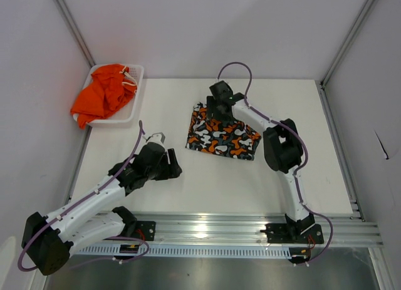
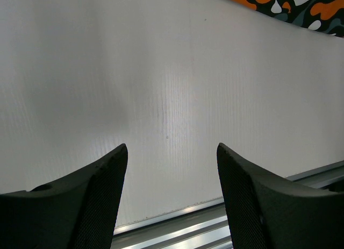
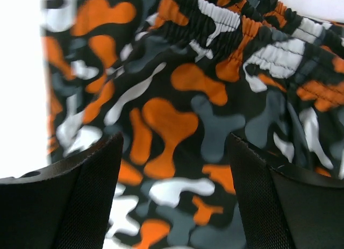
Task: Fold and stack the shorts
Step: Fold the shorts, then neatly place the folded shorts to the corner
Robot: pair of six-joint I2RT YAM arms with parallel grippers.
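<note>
Cannot tell whether the wide-spread, empty right tool point(image 3: 176, 139) touches the patterned shorts point(image 1: 229, 139) directly beneath; left tool point(image 2: 172, 147) likewise agape, empty, well aside.

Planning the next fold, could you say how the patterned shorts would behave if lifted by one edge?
The patterned shorts probably droop and unfold, being thin cloth lying flat. The gathered waistband likely offers the firmest pinch.
</note>
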